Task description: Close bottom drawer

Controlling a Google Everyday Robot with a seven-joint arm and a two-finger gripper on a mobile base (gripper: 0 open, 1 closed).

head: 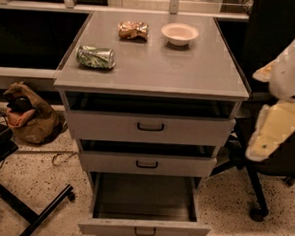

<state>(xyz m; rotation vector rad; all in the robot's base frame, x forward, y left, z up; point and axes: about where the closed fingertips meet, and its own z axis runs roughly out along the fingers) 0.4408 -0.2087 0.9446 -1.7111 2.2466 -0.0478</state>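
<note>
The bottom drawer [144,228] of the grey cabinet is pulled far out toward me. Its plain grey tray [145,197] is empty, and a small dark loop handle [144,232] sits on its slim front panel. My gripper [260,146], white and yellowish, hangs at the right edge of the camera view. It is beside the cabinet and higher than its top, apart from the bottom drawer and well above it.
The top drawer [150,127] and middle drawer [146,163] stand slightly out. On the cabinet top lie a crushed green can [95,56], a snack bag [133,30] and a white bowl [179,34]. A black office chair [264,167] is right, a brown bag [28,116] and chair legs [29,208] left.
</note>
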